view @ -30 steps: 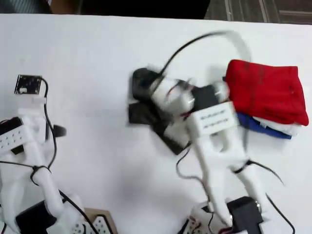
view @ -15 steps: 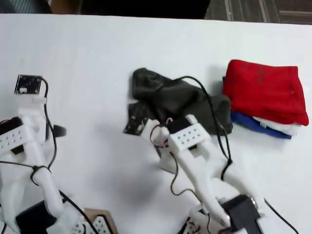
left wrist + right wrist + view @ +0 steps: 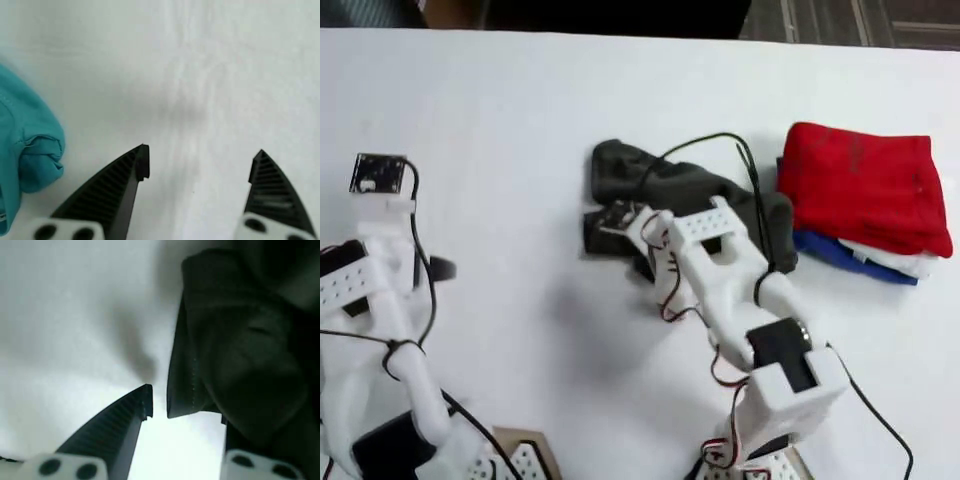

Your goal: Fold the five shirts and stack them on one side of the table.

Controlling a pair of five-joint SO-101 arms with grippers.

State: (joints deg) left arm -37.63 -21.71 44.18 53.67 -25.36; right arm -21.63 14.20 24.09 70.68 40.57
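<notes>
Arms, two, planted at the near edge of the white tabletop (image 3: 500, 110): left arm (image 3: 380, 290) at near left, right arm (image 3: 740, 290) near centre, stretched toward the far side. Left gripper (image 3: 200, 160) spread wide over bare tabletop, holding nothing, a bunched teal shirt (image 3: 25, 145) just beside one finger. Right gripper (image 3: 185, 412) likewise wide, gripping nothing, the stitched edge of the dark shirt (image 3: 640, 175) between its jaws. Shirts, five counted: teal one by the left gripper; dark one crumpled in a loose heap mid-tabletop; three folded and stacked at right, just beside that heap, with red shirt (image 3: 860, 185) on top, white shirt (image 3: 905, 262) and blue shirt (image 3: 840, 252) peeking out beneath.
</notes>
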